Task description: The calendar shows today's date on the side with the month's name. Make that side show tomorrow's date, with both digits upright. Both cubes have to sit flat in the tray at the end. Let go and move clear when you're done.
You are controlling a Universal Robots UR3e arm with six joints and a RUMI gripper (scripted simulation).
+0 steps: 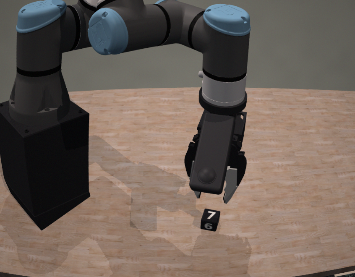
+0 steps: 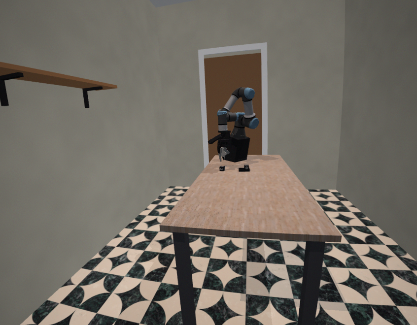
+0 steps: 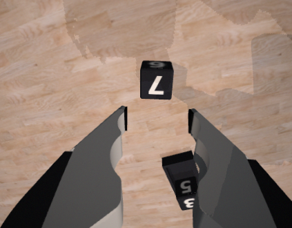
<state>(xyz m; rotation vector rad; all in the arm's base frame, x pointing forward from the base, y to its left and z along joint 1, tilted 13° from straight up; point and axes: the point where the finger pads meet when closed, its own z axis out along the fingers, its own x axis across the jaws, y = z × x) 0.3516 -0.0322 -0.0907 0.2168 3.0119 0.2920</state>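
Observation:
A loose black cube (image 1: 210, 220) (image 2: 222, 168) (image 3: 157, 83) sits flat on the table, with a white 7 on top and a 6 on one side. The tray (image 2: 241, 170) (image 3: 177, 158) stands apart from it, with the second cube (image 2: 246, 167) (image 3: 186, 191) at one end; that cube shows a 3 on top and a 5 on a side. The tray's other end holds no cube. My gripper (image 1: 212, 199) (image 3: 157, 109) is partly open and empty, above the table and not touching the loose cube. In the top view the tray is hidden. The month's name is not readable.
The robot's black pedestal (image 1: 56, 166) (image 2: 236, 149) stands on the table (image 1: 300, 181) (image 2: 244, 206) behind the tray and cube. A wall shelf (image 2: 52, 76) is far off at the left in the exterior view.

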